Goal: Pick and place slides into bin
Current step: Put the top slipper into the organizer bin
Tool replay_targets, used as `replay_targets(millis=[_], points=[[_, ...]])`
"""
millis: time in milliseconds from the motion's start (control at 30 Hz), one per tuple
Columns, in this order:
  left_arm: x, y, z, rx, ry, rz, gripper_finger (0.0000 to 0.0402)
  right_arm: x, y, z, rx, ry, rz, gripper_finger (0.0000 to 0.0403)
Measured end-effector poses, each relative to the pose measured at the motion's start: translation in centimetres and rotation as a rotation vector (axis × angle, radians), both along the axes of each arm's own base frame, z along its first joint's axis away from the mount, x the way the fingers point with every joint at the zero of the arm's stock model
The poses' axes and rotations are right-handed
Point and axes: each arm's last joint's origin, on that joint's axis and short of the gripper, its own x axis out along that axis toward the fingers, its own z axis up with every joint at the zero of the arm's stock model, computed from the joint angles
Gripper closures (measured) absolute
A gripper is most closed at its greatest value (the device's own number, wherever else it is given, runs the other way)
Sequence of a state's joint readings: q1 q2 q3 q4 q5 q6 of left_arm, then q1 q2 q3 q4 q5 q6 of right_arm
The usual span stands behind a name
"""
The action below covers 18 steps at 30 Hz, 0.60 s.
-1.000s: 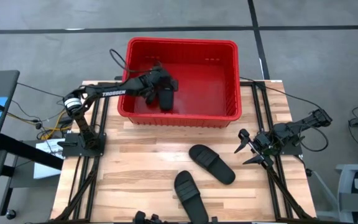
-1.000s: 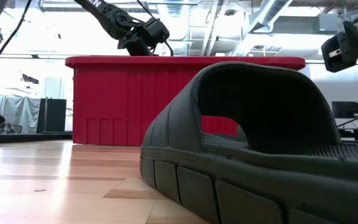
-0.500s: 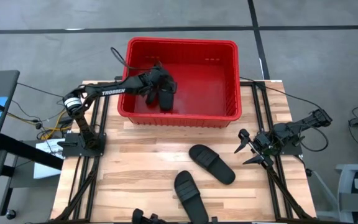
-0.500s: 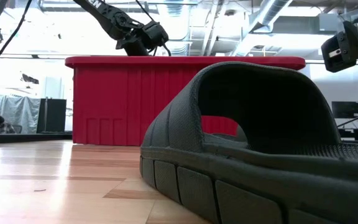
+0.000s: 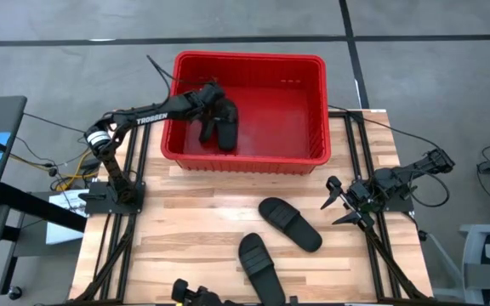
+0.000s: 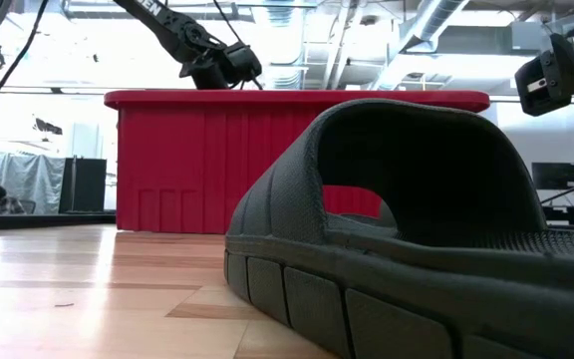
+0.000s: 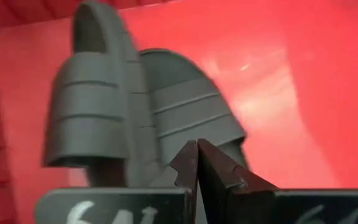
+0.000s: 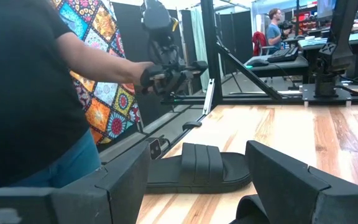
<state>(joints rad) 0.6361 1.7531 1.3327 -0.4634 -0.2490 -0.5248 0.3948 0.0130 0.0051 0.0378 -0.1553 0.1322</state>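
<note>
Bin (image 5: 313, 115) at table's far edge, two slides (image 5: 217, 125) inside. Two loose slides on table: one (image 5: 290, 223) lying diagonal, just beside right gripper (image 5: 340, 204), jaws wide, empty; other (image 5: 259, 264) nearer front edge. Left gripper (image 5: 202, 102) clenched empty, over bin, farther off.

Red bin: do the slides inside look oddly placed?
Slightly. In the red plastic bin, two black rubber slide sandals lie bunched against each other at its left end, one tilted on edge in the left wrist view. Nothing looks damaged.
</note>
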Motion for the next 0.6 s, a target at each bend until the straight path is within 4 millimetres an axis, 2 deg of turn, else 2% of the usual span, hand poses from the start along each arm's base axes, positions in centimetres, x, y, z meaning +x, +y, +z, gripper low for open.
replay_targets(millis=[333,500,600], points=[[-0.3,0.0,-0.1,0.025,0.053,0.029,0.0401,0.0,0.0,0.0,0.0,0.0,0.0,0.0143],[-0.9,0.0,-0.4,0.045,0.167,0.046,0.0401,0.0,0.0,0.0,0.0,0.0,0.0,0.0143],[-1.2,0.2,-1.3,0.011,0.216,0.042,0.0401,0.0,0.0,0.0,0.0,0.0,0.0,0.0143]])
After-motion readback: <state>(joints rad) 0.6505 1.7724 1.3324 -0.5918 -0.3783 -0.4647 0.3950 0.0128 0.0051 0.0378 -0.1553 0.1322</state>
